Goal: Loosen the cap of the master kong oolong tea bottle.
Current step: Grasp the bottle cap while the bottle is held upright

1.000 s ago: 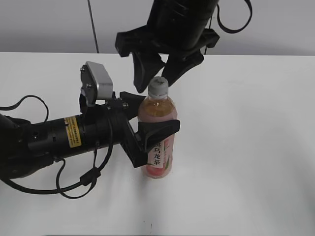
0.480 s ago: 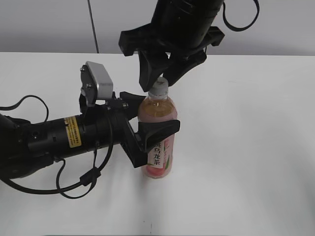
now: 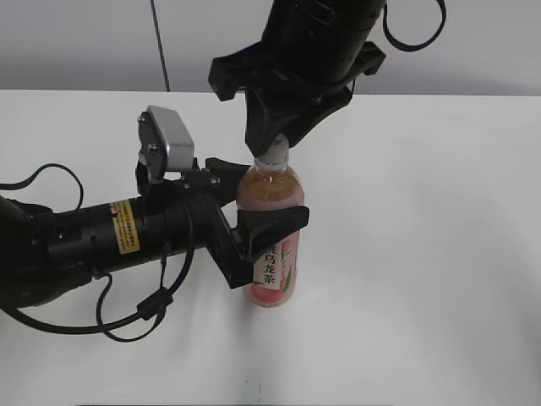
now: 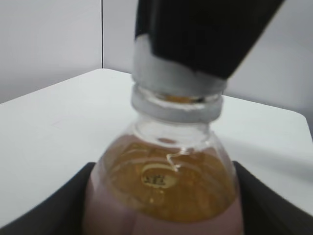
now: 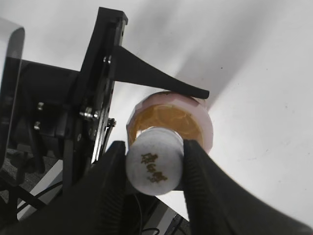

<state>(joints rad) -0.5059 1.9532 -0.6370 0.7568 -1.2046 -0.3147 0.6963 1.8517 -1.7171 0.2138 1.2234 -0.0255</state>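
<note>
The master kong oolong tea bottle (image 3: 272,254) stands upright on the white table, amber tea inside, pink label with black characters. My left gripper (image 3: 254,207) is shut on the bottle's body from the left; its shoulder fills the left wrist view (image 4: 166,196). My right gripper (image 3: 272,150) points down from above and is shut on the white cap (image 3: 274,156). In the right wrist view the cap (image 5: 155,168) sits squeezed between the two black fingers, its dark logo facing the camera. The cap's lower rim also shows in the left wrist view (image 4: 176,81).
The white table (image 3: 423,254) spreads around the bottle. A grey wall stands behind it. A black cable (image 3: 127,317) loops under my left arm near the front left.
My right gripper stayed over the cap and its fingers closed on it. The left gripper and the bottle stayed still.
</note>
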